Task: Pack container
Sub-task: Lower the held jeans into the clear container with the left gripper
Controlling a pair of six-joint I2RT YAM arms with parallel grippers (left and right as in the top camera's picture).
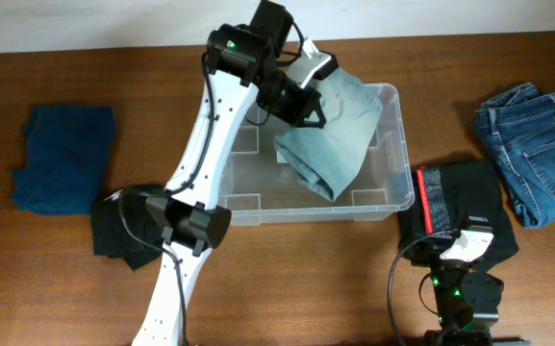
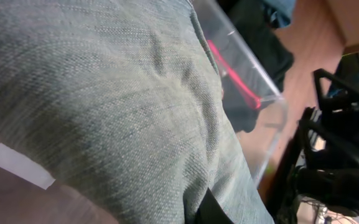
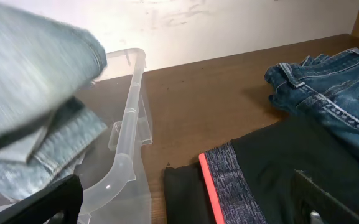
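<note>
Placing step: gripping jeans (image 1: pixel 335 139) with left claw (image 1: pixel 308 104), half inside tub (image 1: pixel 399 144); resting right claw (image 1: pixel 467 243) wide open, empty. Next, probably: lower flat onto base, release, withdraw clear of rim.

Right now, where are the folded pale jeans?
Overhead view: the folded pale jeans are over the right half of the container, gripped at their far edge by the left hand.

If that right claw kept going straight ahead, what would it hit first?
Probably the white wall at the back; depth is hard to judge.
</note>
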